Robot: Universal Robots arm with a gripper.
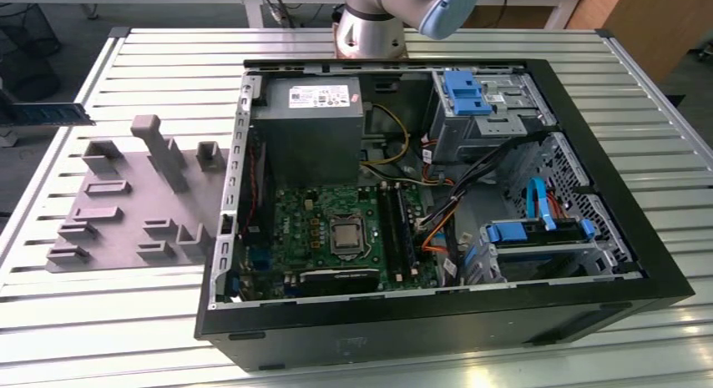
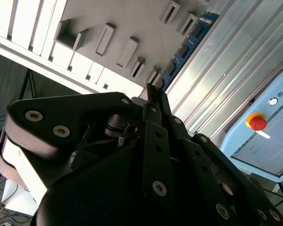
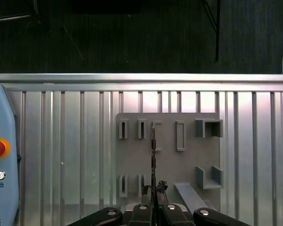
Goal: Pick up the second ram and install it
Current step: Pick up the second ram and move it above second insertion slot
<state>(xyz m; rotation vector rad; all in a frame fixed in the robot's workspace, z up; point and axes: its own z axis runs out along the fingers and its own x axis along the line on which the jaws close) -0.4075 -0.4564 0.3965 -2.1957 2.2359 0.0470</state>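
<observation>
Gripping the second ram [image 3: 153,150] edge-on, fingers [image 3: 162,188] near grey fixture plate [image 3: 188,160].

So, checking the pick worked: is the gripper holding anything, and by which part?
Yes: the gripper holds the ram by one end, pinched across its flat faces.

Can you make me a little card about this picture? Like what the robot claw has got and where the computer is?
gripper: shut on the second ram
second ram: dark blue-green stick, poking out past the fingertips
under it: grey holder tray, in both wrist views
table: slatted metal table, holding the tray and the computer
computer case: side open, green motherboard showing
</observation>
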